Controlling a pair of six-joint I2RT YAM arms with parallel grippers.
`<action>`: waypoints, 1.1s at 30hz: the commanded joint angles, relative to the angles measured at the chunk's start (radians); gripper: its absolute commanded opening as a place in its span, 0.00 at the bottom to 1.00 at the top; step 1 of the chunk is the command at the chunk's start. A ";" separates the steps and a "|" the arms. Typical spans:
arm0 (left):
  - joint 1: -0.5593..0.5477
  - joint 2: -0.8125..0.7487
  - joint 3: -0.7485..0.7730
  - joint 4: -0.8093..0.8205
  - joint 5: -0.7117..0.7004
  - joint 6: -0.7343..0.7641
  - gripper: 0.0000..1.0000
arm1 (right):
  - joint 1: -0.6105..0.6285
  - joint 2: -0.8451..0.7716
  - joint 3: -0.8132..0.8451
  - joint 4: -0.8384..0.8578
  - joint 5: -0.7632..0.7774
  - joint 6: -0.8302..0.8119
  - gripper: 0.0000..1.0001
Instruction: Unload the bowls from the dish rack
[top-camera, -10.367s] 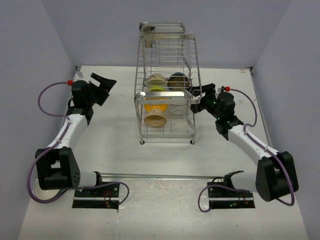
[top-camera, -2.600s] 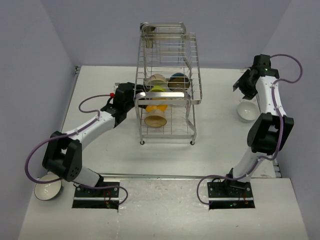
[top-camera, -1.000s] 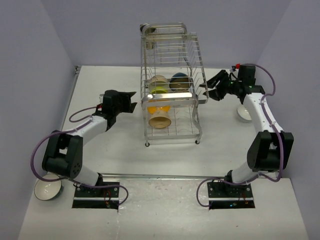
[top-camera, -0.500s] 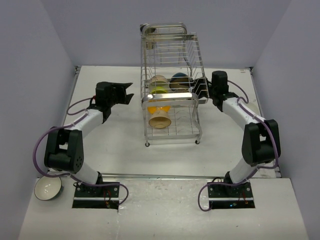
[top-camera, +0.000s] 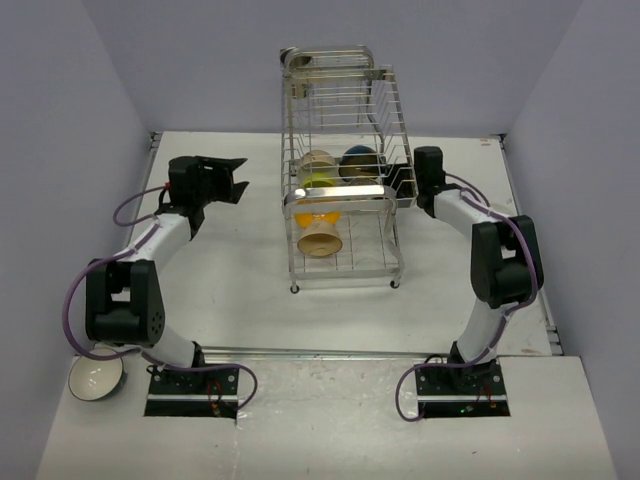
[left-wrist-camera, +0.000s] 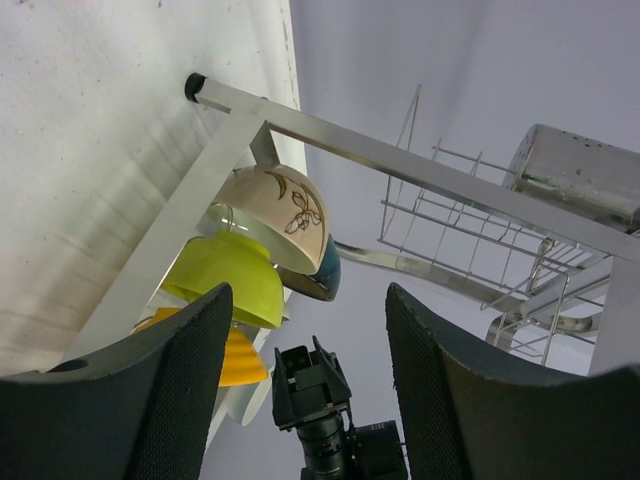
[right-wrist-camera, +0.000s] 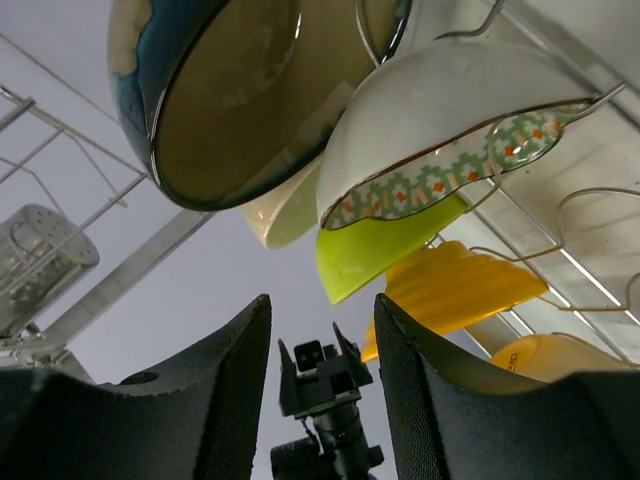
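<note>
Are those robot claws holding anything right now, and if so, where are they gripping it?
No. The left gripper and right gripper are both open and empty; the bowls near them sit in the rack.

One dish rack (top-camera: 340, 193) held at least five bowls (top-camera: 320, 240); one more bowl (top-camera: 95, 375) sat lower left

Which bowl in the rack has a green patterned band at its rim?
The white bowl beside the lime-green bowl; the rest show no such band.

No readable text, labels, brands or numbers in any view
</note>
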 joint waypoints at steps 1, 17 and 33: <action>0.028 -0.032 0.029 -0.013 0.043 0.040 0.64 | 0.000 -0.014 0.005 -0.018 0.091 0.027 0.47; 0.077 -0.005 0.061 -0.011 0.071 0.075 0.71 | 0.000 0.113 0.146 -0.112 0.178 -0.005 0.45; 0.094 -0.016 0.048 0.010 0.088 0.071 0.70 | 0.007 0.143 0.188 -0.141 0.261 -0.009 0.15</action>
